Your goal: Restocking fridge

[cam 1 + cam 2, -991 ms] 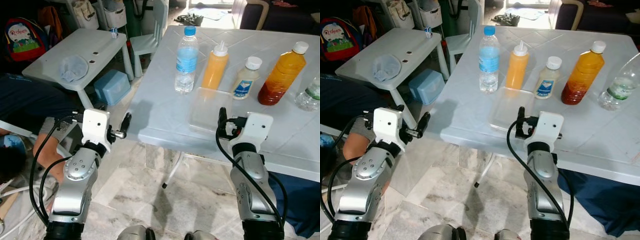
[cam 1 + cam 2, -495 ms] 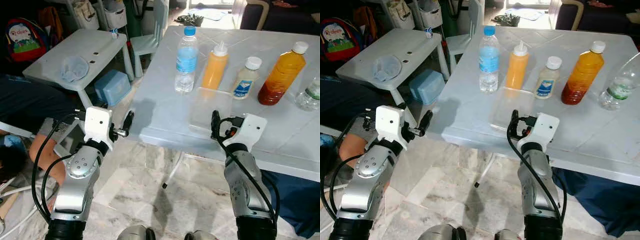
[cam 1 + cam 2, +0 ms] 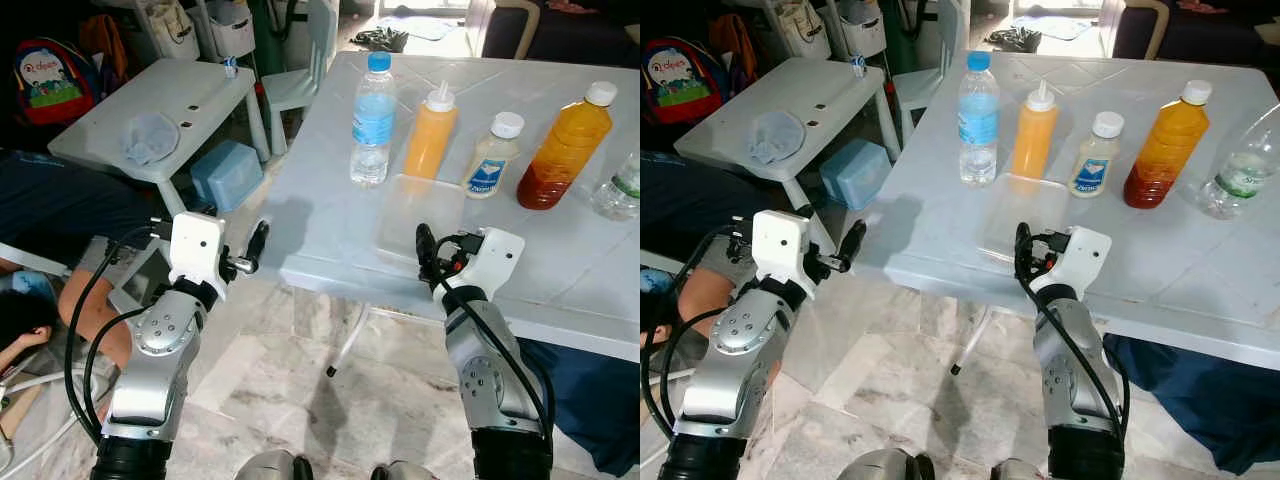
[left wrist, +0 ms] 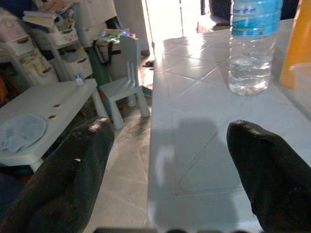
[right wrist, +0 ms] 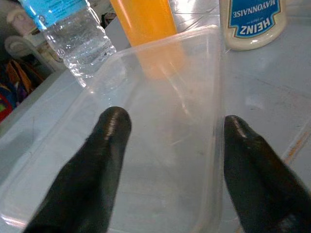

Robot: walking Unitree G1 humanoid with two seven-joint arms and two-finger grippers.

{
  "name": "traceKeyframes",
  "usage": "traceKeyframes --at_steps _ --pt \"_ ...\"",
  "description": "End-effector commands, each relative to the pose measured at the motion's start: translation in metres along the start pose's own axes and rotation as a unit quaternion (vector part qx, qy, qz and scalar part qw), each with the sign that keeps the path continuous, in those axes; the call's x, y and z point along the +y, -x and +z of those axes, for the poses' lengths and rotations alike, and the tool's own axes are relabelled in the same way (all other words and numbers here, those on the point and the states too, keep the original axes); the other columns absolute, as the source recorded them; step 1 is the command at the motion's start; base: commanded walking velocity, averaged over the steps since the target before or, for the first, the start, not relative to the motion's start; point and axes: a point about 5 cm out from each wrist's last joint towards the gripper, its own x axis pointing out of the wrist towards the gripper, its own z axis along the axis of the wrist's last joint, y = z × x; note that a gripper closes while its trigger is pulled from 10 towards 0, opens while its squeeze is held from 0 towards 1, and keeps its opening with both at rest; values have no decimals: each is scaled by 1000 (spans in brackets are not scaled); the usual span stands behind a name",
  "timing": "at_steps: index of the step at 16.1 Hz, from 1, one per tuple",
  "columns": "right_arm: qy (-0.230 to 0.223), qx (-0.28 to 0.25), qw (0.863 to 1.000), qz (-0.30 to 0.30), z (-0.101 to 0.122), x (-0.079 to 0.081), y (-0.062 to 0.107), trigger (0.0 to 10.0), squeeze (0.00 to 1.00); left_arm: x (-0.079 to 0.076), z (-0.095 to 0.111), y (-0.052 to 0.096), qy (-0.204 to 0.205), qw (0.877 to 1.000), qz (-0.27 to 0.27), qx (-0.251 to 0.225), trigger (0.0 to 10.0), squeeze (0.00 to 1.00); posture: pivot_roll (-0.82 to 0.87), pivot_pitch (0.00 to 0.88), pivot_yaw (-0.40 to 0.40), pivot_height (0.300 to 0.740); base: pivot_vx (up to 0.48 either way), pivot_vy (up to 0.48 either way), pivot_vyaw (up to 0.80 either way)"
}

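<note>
1. Fingers (image 5: 114,127) of right gripper (image 5: 170,141) spread wide over clear plastic container (image 5: 160,97), gripping nothing.
2. Right forearm upright at near edge of white table (image 3: 330,215).
3. Left gripper (image 4: 165,160) parted too, raised beside table's corner, empty.
4. Behind container: water bottle (image 3: 373,120), orange squeeze bottle (image 3: 431,133), mayonnaise bottle (image 3: 491,156), amber juice bottle (image 3: 564,148).

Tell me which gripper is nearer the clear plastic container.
Right. The right gripper is open at the clear plastic container's near edge; the left gripper hovers off the table's left corner.
</note>
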Motion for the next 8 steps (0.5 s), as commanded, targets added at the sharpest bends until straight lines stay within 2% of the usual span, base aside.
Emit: traceKeyframes --at_steps 1,5,8 --pt "-15 19 1000 -6 -6 -2 -1 0 0 2 3 -2 -4 1000 -3 -1 10000 0 66 51 96 740 0 0 0" --pt "-30 25 999 -27 -6 -12 -3 0 0 1 2 -4 -4 1000 -4 -2 10000 0 56 41 94 740 0 0 0" --pt "-31 17 999 -30 0 -13 -8 0 0 3 5 -9 -5 1000 -3 -10 10000 0 45 37 91 740 0 0 0"
